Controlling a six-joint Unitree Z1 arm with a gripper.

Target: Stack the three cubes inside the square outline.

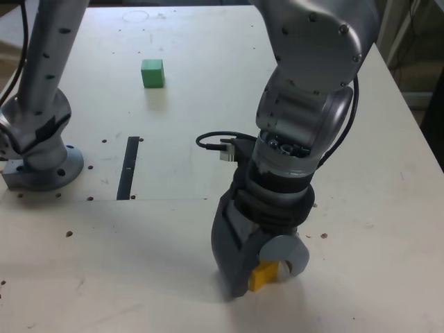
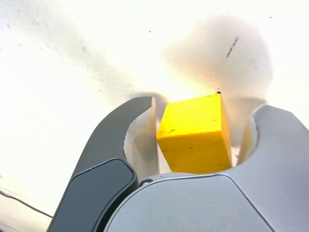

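In the exterior view, the arm reaches down from the upper right of the frame, and its gripper stands low on the pale table in the lower centre. A yellow cube shows between the jaws at the table surface. The green cube sits alone in the upper left, well apart from the gripper. A thin black strip lies left of centre, and the arm's base is bolted at the left edge.

In the wrist view, the gripper frames the yellow cube, which fills most of the space between the jaws in the lower centre. A narrow gap shows on each side of the cube, so the jaws are close around it but not clearly pressing; a firm grip cannot be told.
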